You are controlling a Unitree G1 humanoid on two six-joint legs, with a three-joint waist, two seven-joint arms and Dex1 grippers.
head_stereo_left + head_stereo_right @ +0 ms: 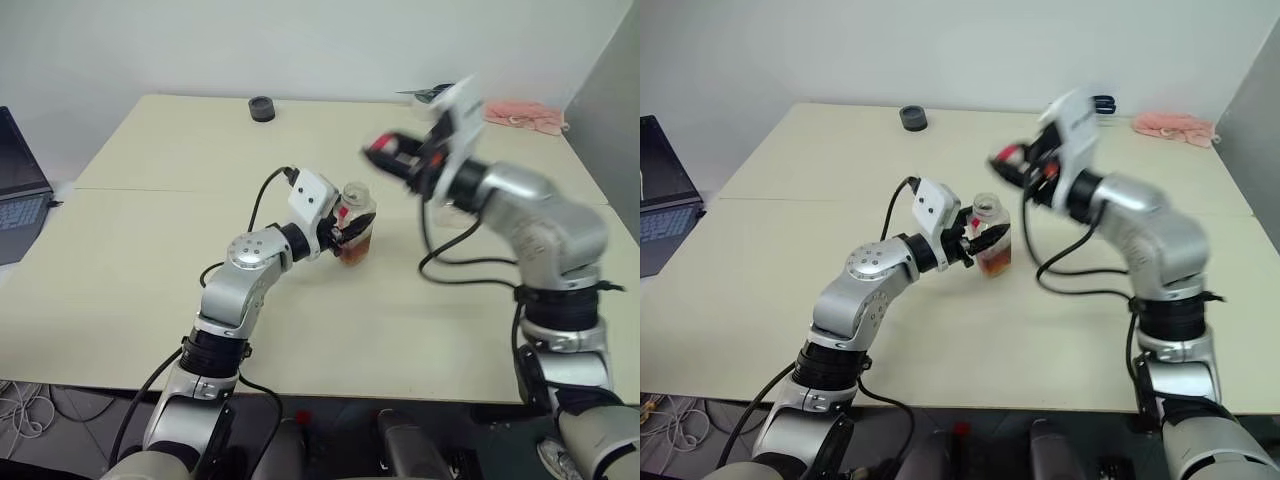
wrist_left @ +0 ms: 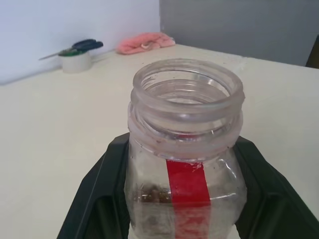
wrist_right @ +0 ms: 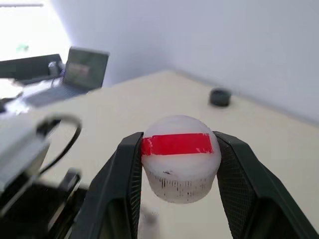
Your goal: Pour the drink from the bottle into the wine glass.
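Steadying the uncapped bottle at centre frame, the left gripper is clamping its body while the right gripper, upper right, is pinching the cap clear, likely freeing the mouth for pouring.

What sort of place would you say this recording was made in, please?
Probably an office or lab workspace: a plain cream table against a white wall, a laptop at its edge, and a tape roll with scissors.
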